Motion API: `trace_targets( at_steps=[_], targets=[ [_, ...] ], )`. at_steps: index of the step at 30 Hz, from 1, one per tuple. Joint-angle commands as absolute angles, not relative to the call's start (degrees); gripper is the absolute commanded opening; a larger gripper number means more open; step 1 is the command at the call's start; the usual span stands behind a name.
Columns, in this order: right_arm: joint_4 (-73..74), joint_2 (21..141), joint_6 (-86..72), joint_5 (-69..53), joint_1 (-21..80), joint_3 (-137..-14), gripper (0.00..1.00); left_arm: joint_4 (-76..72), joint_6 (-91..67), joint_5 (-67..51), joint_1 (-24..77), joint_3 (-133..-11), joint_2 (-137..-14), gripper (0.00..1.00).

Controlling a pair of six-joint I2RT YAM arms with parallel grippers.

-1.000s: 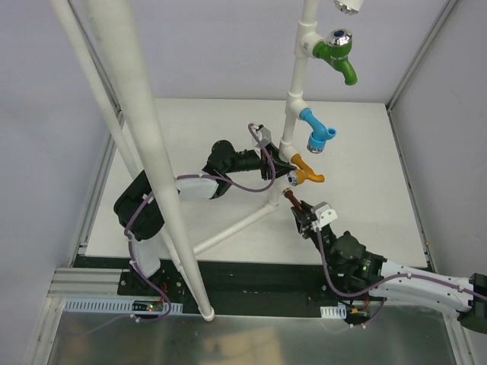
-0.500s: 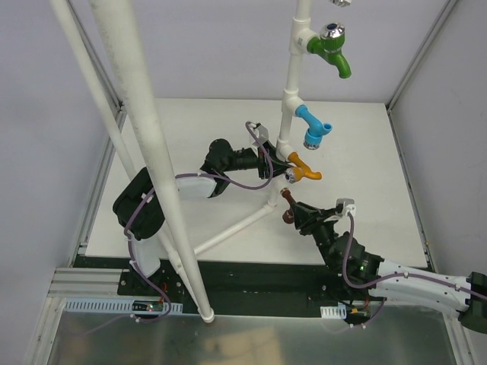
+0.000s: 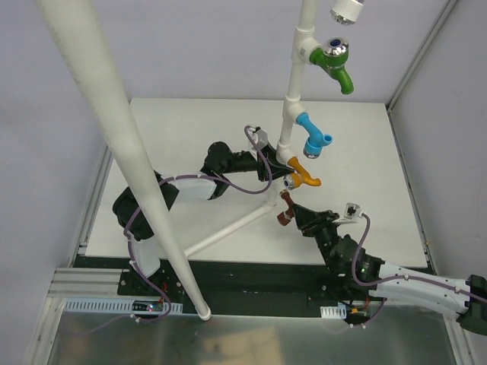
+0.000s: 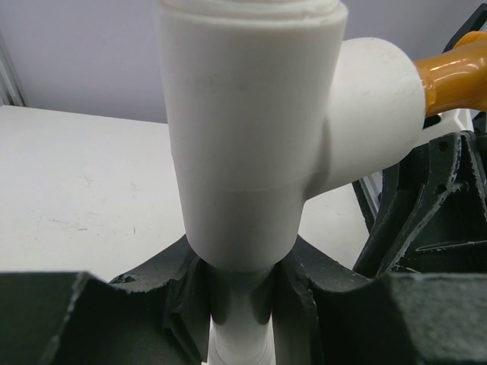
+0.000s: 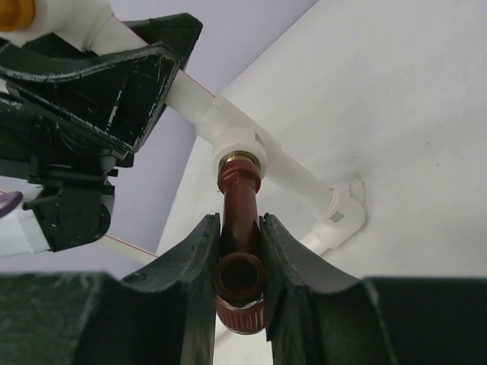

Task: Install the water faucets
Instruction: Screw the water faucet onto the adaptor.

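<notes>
A white PVC pipe frame stands upright on the table. The green faucet, blue faucet and orange faucet sit in its tee joints. My right gripper is shut on the brown faucet, whose end meets the lowest white tee; the brown faucet shows between the jaws in the right wrist view. My left gripper is shut on the pipe just below the orange faucet's tee; the orange faucet pokes out to the right.
A thick white pipe of the frame crosses the left of the top view, hiding part of the left arm. A frame leg lies on the white table, ending in an elbow. Grey walls enclose the table.
The whole pipe frame has tilted and shifted slightly. My right wrist has rotated, turning the brown faucet at the lowest tee. My left gripper keeps its hold on the pipe.
</notes>
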State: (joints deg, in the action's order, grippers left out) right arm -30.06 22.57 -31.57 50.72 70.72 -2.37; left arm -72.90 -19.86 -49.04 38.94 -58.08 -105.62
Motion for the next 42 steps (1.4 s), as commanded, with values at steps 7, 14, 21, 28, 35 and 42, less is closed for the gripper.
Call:
trace_targets(
  at_steps=[7,14,21,28,35,42],
  targets=[
    [-26.63,18.37,-56.6,52.65,71.37,-0.79,0.0,-78.75,-16.17,-46.32,38.76,-55.73,-102.22,0.06],
    [-23.64,17.14,-55.55,52.38,71.37,-1.93,0.0,-78.49,-15.12,-43.95,38.76,-52.39,-98.79,0.48],
    [-21.1,15.56,-53.71,51.5,71.37,-3.16,0.07,-74.71,-14.59,-44.65,38.76,-54.67,-97.91,0.53],
    [-18.11,13.45,-51.33,51.42,71.28,-4.31,0.23,-68.4,-12.49,-44.39,38.23,-52.48,-89.58,0.6],
    [-16.7,13.1,-49.22,50.71,71.37,-5.27,0.27,-44.33,-0.54,-42.99,38.14,-52.99,-74.9,0.68],
    [-16.52,14.06,-48.6,49.92,71.37,-5.45,0.28,-33.85,1.76,-38.33,38.14,-62.64,-72.06,0.72]
  ],
)
